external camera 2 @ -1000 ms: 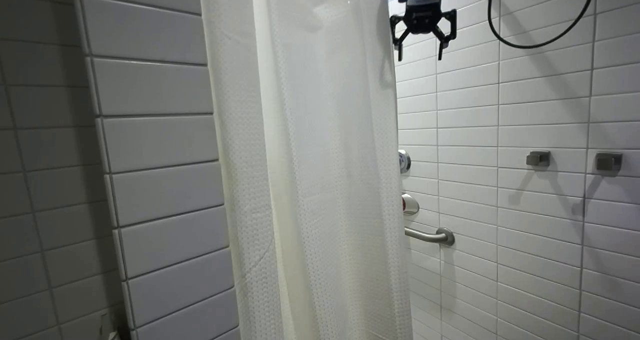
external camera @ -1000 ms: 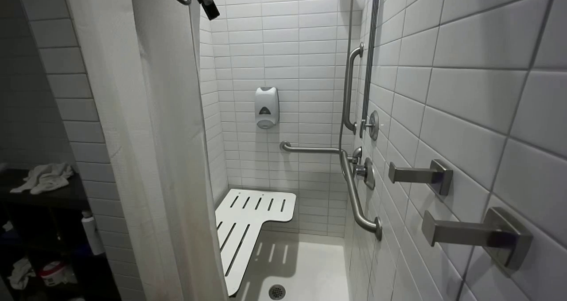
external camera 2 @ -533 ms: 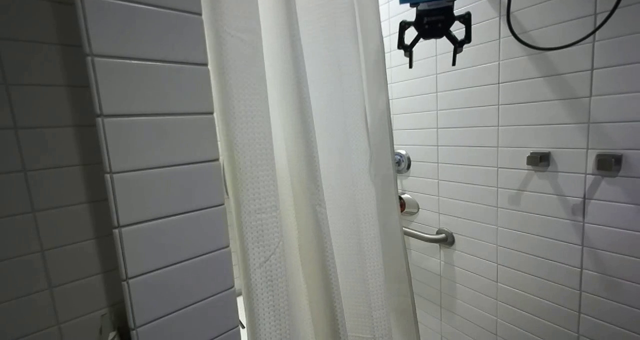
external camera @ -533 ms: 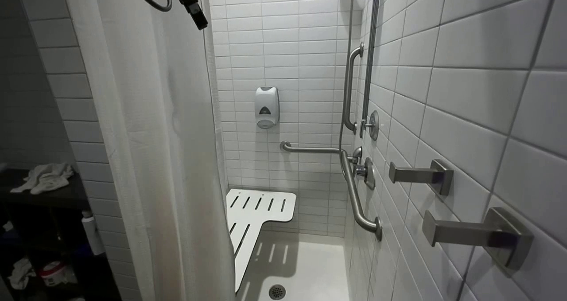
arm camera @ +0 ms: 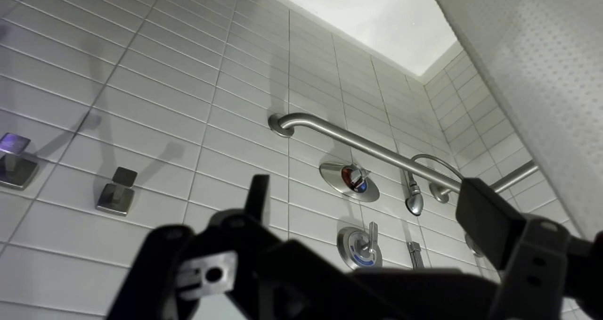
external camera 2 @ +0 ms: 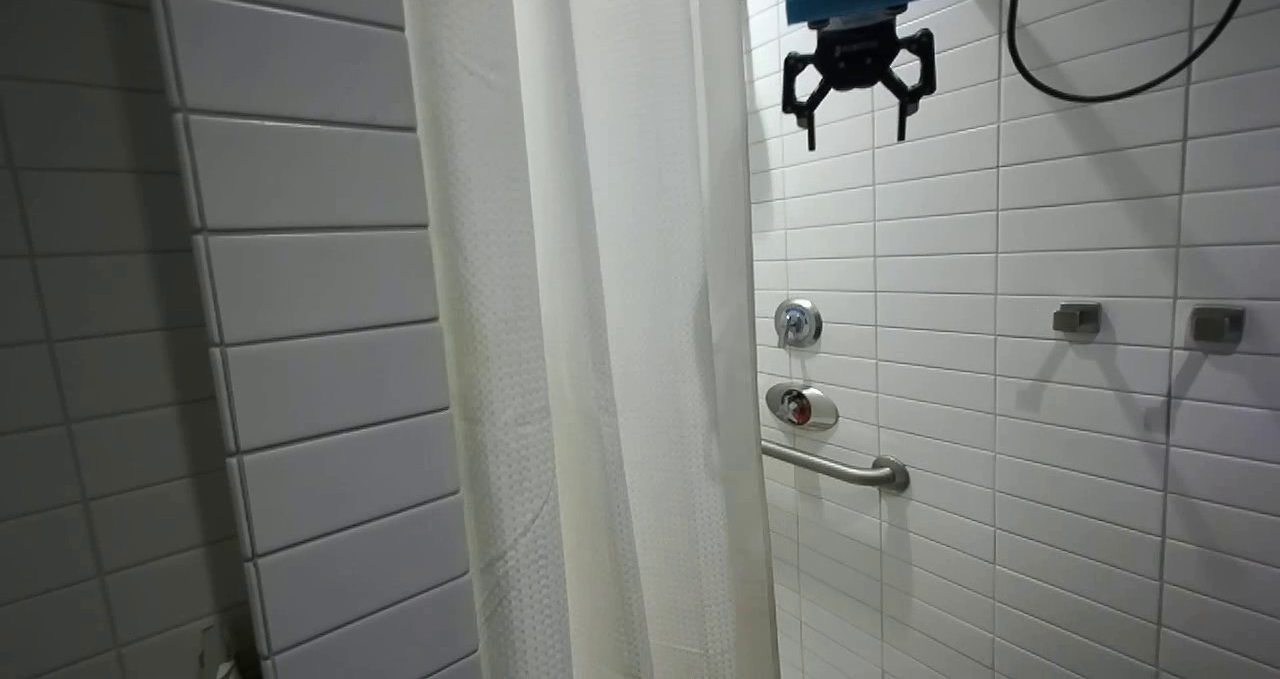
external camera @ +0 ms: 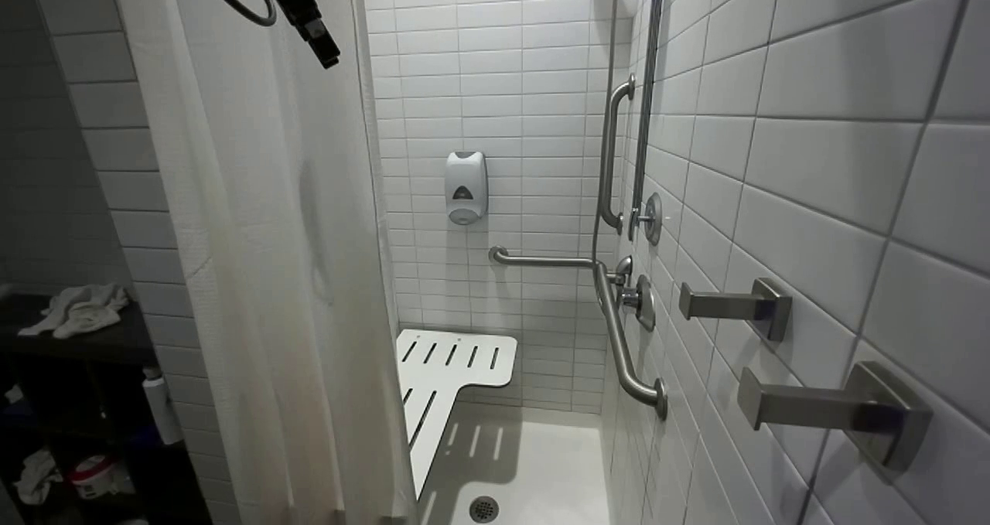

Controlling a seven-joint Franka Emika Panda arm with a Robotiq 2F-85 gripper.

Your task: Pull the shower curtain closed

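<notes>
The off-white shower curtain [external camera: 271, 262] hangs in soft vertical folds at the left of the shower opening. It also shows in an exterior view [external camera 2: 630, 309], bunched beside the tiled wall end. My gripper [external camera 2: 857, 143] is open and empty, fingers pointing down, just to the right of the curtain's free edge with a gap between. In an exterior view the gripper [external camera: 331, 61] appears in front of the curtain's upper part. In the wrist view the open gripper [arm camera: 372, 204] has only wall and fittings between its fingers; the curtain [arm camera: 541, 70] hangs at the right, beyond the right finger.
A white slotted seat [external camera: 456, 363] is inside the shower, partly behind the curtain. Grab bars [external camera: 541, 261], valve handles [external camera 2: 797, 323] and two metal hooks [external camera: 835, 409] stick out from the tiled walls. A black cable [external camera 2: 1100, 97] loops from the arm.
The gripper has lowered, moving left in one exterior view and slightly right overall in the other. The curtain's free edge has swung: rightward in one view, leftward in the other. The gripper stays open.
</notes>
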